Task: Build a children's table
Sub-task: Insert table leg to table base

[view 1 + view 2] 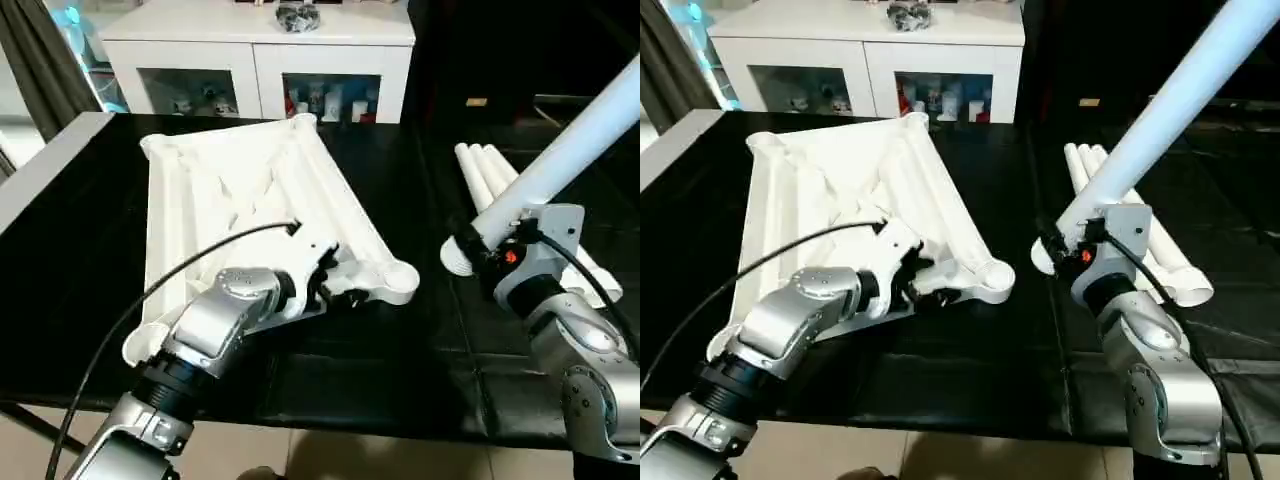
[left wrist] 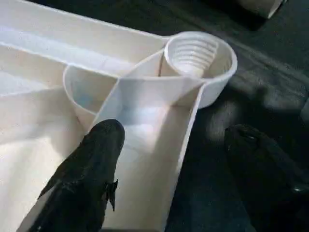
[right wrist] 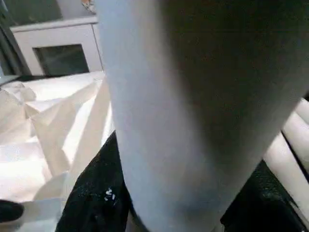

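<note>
The white tabletop (image 1: 240,190) lies ribbed side up on the black table. My left gripper (image 1: 335,285) is at its near right corner, just left of the round corner socket (image 2: 198,53). It is open and straddles the rim: one finger (image 2: 91,179) sits inside the tabletop, the other outside over the black surface. My right gripper (image 1: 500,245) is shut on a long white leg (image 1: 580,130). The leg slants up and to the right, with its thick end low near the table. Three more legs (image 1: 490,170) lie side by side behind it.
A white cabinet (image 1: 260,60) with glass doors stands behind the black table (image 1: 400,380). A pale strip (image 1: 40,170) runs along the table's left side. A black cable (image 1: 150,290) arcs over my left forearm. Bare black surface lies between the tabletop and the legs.
</note>
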You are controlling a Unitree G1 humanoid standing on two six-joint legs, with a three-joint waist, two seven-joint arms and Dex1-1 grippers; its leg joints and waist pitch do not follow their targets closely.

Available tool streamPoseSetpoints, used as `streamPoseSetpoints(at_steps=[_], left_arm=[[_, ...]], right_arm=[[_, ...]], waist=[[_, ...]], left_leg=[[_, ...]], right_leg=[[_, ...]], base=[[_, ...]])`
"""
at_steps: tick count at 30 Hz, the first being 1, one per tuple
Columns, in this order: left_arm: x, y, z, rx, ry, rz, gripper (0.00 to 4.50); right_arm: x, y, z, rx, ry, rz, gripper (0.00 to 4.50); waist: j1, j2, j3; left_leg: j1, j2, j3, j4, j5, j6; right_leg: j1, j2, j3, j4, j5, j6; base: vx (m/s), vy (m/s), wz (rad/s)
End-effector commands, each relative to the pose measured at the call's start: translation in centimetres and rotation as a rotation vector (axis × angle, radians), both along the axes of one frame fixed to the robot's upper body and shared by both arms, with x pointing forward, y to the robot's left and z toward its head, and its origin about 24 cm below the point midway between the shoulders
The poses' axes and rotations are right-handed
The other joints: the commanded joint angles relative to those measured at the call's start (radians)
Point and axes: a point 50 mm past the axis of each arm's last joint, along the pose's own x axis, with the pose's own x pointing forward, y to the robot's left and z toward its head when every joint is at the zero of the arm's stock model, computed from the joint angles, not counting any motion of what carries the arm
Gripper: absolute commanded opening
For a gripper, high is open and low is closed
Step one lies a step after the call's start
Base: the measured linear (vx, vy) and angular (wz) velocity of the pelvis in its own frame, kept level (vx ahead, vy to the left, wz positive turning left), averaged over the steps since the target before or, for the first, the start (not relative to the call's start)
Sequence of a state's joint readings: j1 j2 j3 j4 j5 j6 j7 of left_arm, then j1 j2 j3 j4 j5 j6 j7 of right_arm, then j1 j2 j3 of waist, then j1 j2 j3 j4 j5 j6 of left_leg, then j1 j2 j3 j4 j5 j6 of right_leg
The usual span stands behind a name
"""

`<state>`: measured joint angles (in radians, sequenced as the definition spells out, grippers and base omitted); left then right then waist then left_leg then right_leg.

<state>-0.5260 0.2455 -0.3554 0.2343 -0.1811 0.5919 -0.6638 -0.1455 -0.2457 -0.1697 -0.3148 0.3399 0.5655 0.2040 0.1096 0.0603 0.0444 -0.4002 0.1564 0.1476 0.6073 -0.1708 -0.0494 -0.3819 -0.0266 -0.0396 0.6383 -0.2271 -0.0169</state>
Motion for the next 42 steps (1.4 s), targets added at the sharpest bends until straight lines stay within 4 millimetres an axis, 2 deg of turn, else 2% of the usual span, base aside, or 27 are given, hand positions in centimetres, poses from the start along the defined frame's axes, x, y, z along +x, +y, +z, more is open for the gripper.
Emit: streamPoseSetpoints(at_steps=[1, 3, 4, 7, 8, 9, 13, 14, 16, 19, 21, 24, 27, 33, 35, 36, 38, 42], left_arm=[[0.2, -0.3, 0.5, 0.005, -0.027, -0.033, 3.39], [0.2, -0.5, 0.6, 0.001, -0.043, -0.045, 3.35], [0.3, -0.5, 0.6, 0.004, -0.049, -0.042, 2.99], [0.9, -0.3, 0.5, -0.004, -0.054, -0.002, 2.97], [1.0, -0.3, 0.6, -0.011, -0.058, -0.003, 2.88], [1.1, -0.2, 0.6, -0.031, -0.053, 0.004, 2.58], [1.1, -0.3, 0.5, -0.041, -0.050, 0.002, 2.55], [1.1, -0.3, 0.5, -0.039, -0.050, -0.001, 2.41], [1.0, -0.4, 0.4, -0.028, -0.045, -0.020, 2.13], [0.9, -0.6, 0.2, -0.026, -0.035, -0.033, 2.06], [0.6, -0.6, -0.2, -0.005, -0.003, -0.063, 1.70], [0.2, -0.5, -0.7, 0.036, 0.007, -0.096, 1.69], [0.0, -0.4, -1.2, 0.068, 0.000, -0.109, 1.30], [0.9, -0.4, -1.0, 0.092, -0.055, -0.065, 1.20], [1.2, -0.3, -0.9, 0.082, -0.047, -0.056, 1.20], [1.2, -0.3, -0.9, 0.081, -0.039, -0.063, 1.20], [1.1, -0.3, -1.0, 0.084, -0.021, -0.077, 1.20], [1.3, -0.5, -1.2, 0.080, -0.015, -0.078, 1.20]], right_arm=[[-0.3, 0.0, 0.5, -0.017, -0.020, 0.003, 1.94], [-0.3, 0.0, 0.6, -0.007, -0.032, 0.001, 1.94], [-0.3, 0.1, 0.6, 0.005, -0.034, 0.004, 1.94], [-0.2, 0.0, 0.6, 0.001, -0.030, 0.008, 1.94], [-0.2, 0.1, 0.5, 0.004, -0.031, 0.016, 1.94], [-0.3, 0.1, 0.5, 0.006, -0.027, 0.021, 1.94], [-0.4, 0.2, 0.5, 0.009, -0.031, 0.026, 1.94], [-0.4, 0.3, 0.6, 0.020, -0.034, 0.033, 1.94], [-0.5, 0.4, 0.5, 0.019, -0.023, 0.032, 1.94], [-0.5, 0.4, 0.3, 0.013, -0.019, 0.034, 1.94], [-0.5, 0.4, 0.3, 0.010, -0.024, 0.023, 1.94], [-0.5, 0.3, 0.5, 0.005, -0.044, -0.001, 1.94], [-0.6, 0.4, 0.2, 0.010, -0.018, 0.011, 1.94], [-0.6, 0.8, 0.2, 0.020, -0.023, 0.036, 1.94], [-0.6, 0.9, 0.2, 0.016, -0.030, 0.043, 1.94], [-0.6, 1.0, 0.2, 0.013, -0.032, 0.043, 1.94], [-0.5, 1.0, 0.2, 0.014, -0.033, 0.045, 1.94], [-0.4, 1.0, 0.2, 0.003, -0.034, 0.052, 1.94]], waist=[[-0.001, -0.006, -0.062], [-0.002, -0.008, -0.062], [-0.002, -0.007, -0.061], [-0.002, -0.006, -0.061], [0.000, -0.014, -0.062], [-0.001, -0.015, -0.062], [0.000, -0.013, -0.063], [0.000, -0.017, -0.063], [0.001, -0.014, -0.063], [0.001, -0.012, -0.061], [0.000, -0.010, -0.060], [0.000, -0.008, -0.061], [-0.001, -0.008, -0.061], [0.000, -0.011, -0.061], [0.001, -0.011, -0.061], [0.001, -0.014, -0.061], [0.002, -0.012, -0.061], [0.003, -0.016, -0.061]], left_leg=[[0.020, 0.065, -0.023, -0.065, -0.136, 0.026], [0.021, 0.066, -0.023, -0.067, -0.146, 0.025], [0.022, 0.066, -0.023, -0.067, -0.150, 0.026], [0.022, 0.065, -0.022, -0.067, -0.154, 0.025], [0.022, 0.066, -0.022, -0.067, -0.145, 0.028], [0.021, 0.066, -0.022, -0.066, -0.135, 0.032], [0.019, 0.066, -0.021, -0.064, -0.121, 0.042], [0.019, 0.066, -0.020, -0.064, -0.121, 0.044], [0.020, 0.067, -0.021, -0.065, -0.122, 0.047], [0.020, 0.068, -0.021, -0.067, -0.136, 0.042], [0.021, 0.067, -0.021, -0.068, -0.145, 0.037], [0.023, 0.070, -0.023, -0.070, -0.151, 0.032], [0.021, 0.068, -0.023, -0.069, -0.146, 0.030], [0.021, 0.068, -0.023, -0.069, -0.146, 0.035], [0.022, 0.068, -0.023, -0.069, -0.148, 0.034], [0.021, 0.066, -0.022, -0.069, -0.148, 0.035], [0.021, 0.068, -0.022, -0.069, -0.147, 0.034], [0.019, 0.067, -0.021, -0.068, -0.133, 0.042]], right_leg=[[0.045, -0.113, 0.055, -0.085, -0.058, -0.148], [0.043, -0.113, 0.055, -0.086, -0.079, -0.148], [0.043, -0.112, 0.055, -0.088, -0.089, -0.146], [0.042, -0.113, 0.055, -0.089, -0.096, -0.145], [0.044, -0.115, 0.055, -0.087, -0.094, -0.146], [0.044, -0.115, 0.055, -0.087, -0.084, -0.146], [0.043, -0.116, 0.055, -0.085, -0.065, -0.149], [0.044, -0.116, 0.055, -0.086, -0.067, -0.149], [0.042, -0.115, 0.054, -0.085, -0.075, -0.149], [0.041, -0.116, 0.054, -0.088, -0.095, -0.146], [0.039, -0.115, 0.055, -0.091, -0.116, -0.140], [0.037, -0.116, 0.056, -0.089, -0.114, -0.138], [0.040, -0.116, 0.056, -0.088, -0.091, -0.142], [0.042, -0.117, 0.055, -0.088, -0.081, -0.147], [0.041, -0.117, 0.055, -0.088, -0.088, -0.146], [0.042, -0.118, 0.055, -0.089, -0.098, -0.145], [0.041, -0.119, 0.056, -0.089, -0.102, -0.145], [0.041, -0.118, 0.055, -0.088, -0.090, -0.145]], base=[[0.000, 0.000, 0.00], [0.000, 0.000, 0.00], [0.000, 0.000, 0.00], [0.000, 0.000, 0.00], [0.000, 0.000, 0.00], [0.000, 0.000, 0.00], [0.000, 0.000, 0.00], [0.000, 0.000, 0.00], [0.000, 0.000, 0.00], [0.000, 0.000, 0.00], [0.000, 0.000, 0.00], [0.000, 0.000, 0.00], [0.000, 0.000, 0.00], [0.000, 0.000, 0.00], [0.000, 0.000, 0.00], [0.000, 0.000, 0.00], [0.000, 0.000, 0.00], [0.000, 0.000, 0.00]])
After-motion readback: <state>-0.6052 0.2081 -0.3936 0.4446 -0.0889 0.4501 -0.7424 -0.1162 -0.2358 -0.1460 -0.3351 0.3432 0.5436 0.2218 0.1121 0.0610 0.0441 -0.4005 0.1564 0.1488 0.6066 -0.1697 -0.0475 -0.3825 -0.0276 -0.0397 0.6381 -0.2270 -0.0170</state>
